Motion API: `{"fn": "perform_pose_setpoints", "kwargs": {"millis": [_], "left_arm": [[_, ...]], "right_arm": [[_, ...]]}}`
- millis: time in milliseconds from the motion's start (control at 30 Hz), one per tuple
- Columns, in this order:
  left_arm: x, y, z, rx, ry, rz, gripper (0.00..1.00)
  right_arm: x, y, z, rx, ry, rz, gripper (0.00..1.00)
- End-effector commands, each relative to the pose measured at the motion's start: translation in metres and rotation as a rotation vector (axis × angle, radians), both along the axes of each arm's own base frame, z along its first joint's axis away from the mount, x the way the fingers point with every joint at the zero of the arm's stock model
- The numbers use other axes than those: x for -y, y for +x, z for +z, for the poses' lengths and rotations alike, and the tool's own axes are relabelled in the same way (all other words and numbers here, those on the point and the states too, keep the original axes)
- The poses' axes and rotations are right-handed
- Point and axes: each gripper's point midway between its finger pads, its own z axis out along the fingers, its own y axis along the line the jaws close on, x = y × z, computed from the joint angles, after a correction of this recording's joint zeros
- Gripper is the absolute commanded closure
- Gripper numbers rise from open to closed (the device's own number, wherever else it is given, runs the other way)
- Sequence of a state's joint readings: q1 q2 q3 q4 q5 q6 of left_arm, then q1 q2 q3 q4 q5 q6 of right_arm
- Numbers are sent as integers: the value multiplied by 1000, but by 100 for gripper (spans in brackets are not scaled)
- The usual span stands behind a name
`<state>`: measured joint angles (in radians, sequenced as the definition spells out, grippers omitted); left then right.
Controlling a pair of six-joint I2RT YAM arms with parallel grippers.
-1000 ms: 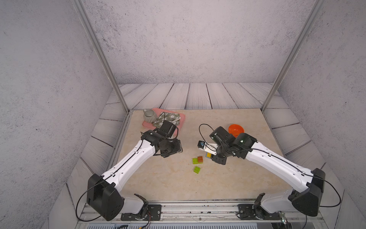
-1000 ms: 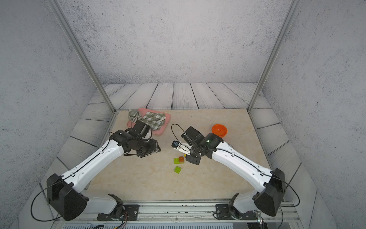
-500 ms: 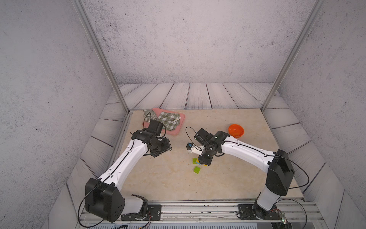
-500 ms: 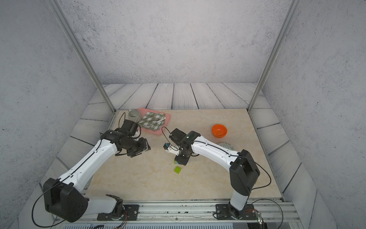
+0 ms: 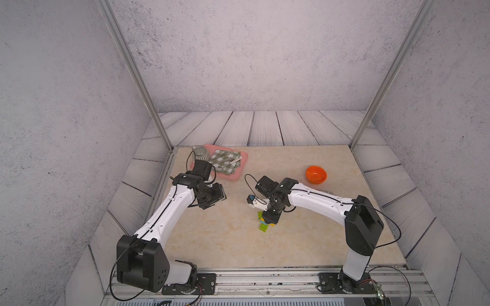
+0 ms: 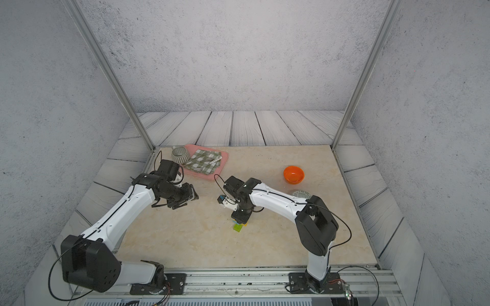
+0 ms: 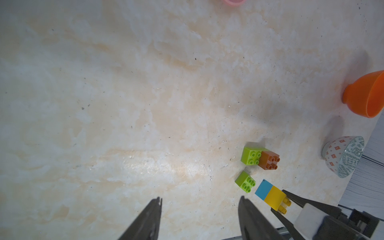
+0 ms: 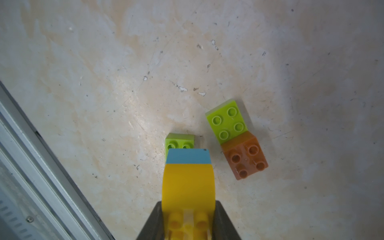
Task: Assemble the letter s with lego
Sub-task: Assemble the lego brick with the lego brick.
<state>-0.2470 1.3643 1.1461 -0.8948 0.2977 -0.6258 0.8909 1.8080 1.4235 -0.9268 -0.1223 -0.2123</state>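
Observation:
My right gripper [image 8: 188, 204] is shut on a yellow lego brick [image 8: 188, 185] with a blue brick [image 8: 188, 156] joined to its far end. This pair hangs just over a small lime-green brick [image 8: 179, 141] on the table, with a gap between them in the left wrist view. Beside it a brown brick [image 8: 245, 158] sits on one end of a longer lime-green brick [image 8: 227, 122]. No letter s shape shows. My left gripper [image 7: 200, 200] is open and empty, off to the left of the lego [image 5: 263, 227].
An orange bowl [image 5: 316, 174] stands at the back right and a patterned bowl [image 6: 302, 194] lies under the right arm. A pink tray [image 5: 240, 173] with a mug and a checked cloth is at the back left. A metal rail runs along the front.
The right gripper has carried the yellow and blue pair left and down over the small green brick. The left arm has drawn back to the left, jaws unchanged.

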Motion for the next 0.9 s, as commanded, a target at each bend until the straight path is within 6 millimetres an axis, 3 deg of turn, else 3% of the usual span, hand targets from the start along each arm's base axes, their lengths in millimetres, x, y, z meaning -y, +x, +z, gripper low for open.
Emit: {"fn": "perform_pose_setpoints", "kwargs": {"millis": [0,867], "left_arm": [[-2,0,-6,-7,-9,-11,36],[-8,0,-13,-8,-17,2,36]], "right_arm": [[0,-9,-7,-27,-18,-2,100],[-13,-8,-17,-51,-75,3,100]]}}
